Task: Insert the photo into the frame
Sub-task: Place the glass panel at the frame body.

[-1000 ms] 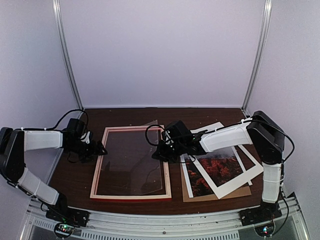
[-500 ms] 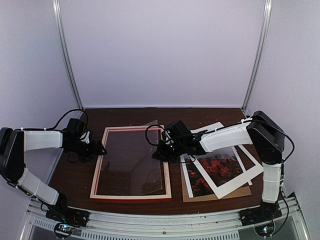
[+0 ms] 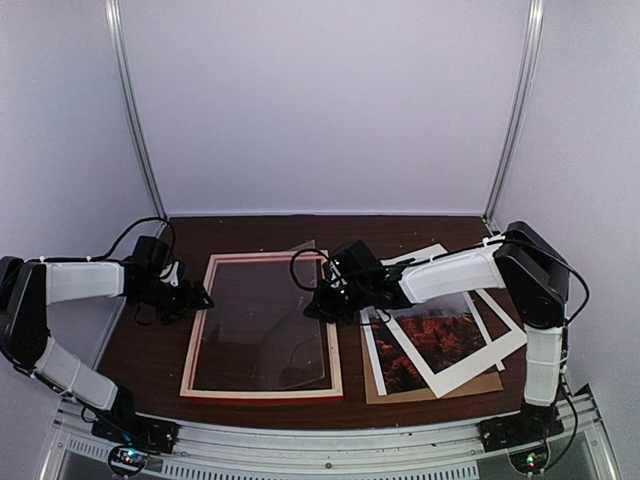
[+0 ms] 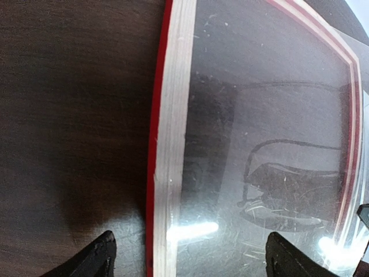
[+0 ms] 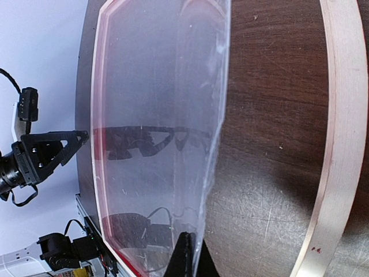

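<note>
- At table centre, the frame is laid with its long axis from 12 to 6 o'clock; only the clear sheet is seated in it, tilted up along its 3 o'clock edge.
- That edge is pinched by the closed right gripper.
- The photo is located at 3 o'clock from the right gripper, nearer that arm, on the backing board.
- The left gripper is positioned at the 9 o'clock rail, fingers apart and empty.

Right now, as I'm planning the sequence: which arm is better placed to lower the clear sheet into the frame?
Right. The right gripper is shut on the clear sheet's edge, which tilts over the frame. The left gripper is open astride the frame's left rail, holding nothing.
</note>
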Robot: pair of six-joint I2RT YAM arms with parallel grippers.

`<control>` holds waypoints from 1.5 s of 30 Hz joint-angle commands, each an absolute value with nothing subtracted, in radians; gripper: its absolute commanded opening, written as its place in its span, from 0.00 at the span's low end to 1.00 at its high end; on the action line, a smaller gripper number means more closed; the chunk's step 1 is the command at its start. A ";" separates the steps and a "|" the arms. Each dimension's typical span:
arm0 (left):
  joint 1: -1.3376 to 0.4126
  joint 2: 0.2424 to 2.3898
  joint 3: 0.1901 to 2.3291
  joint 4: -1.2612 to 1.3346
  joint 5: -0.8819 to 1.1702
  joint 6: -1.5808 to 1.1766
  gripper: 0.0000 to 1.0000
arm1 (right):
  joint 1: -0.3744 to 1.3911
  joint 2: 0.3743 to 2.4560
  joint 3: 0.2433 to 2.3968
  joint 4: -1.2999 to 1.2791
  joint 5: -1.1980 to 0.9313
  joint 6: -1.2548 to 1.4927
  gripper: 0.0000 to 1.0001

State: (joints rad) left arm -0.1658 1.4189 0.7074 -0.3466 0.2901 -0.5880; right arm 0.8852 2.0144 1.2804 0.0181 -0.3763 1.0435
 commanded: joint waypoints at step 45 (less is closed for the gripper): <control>-0.172 1.331 0.739 -0.410 0.150 -0.569 0.98 | 0.876 2.004 1.281 -0.019 -0.317 1.039 0.00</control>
State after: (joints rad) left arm -0.1658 1.3506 0.7116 -0.4141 0.1669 -0.5846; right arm 0.8799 2.0144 1.2915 -0.0109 -0.3752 1.0306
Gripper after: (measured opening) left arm 0.976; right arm 0.007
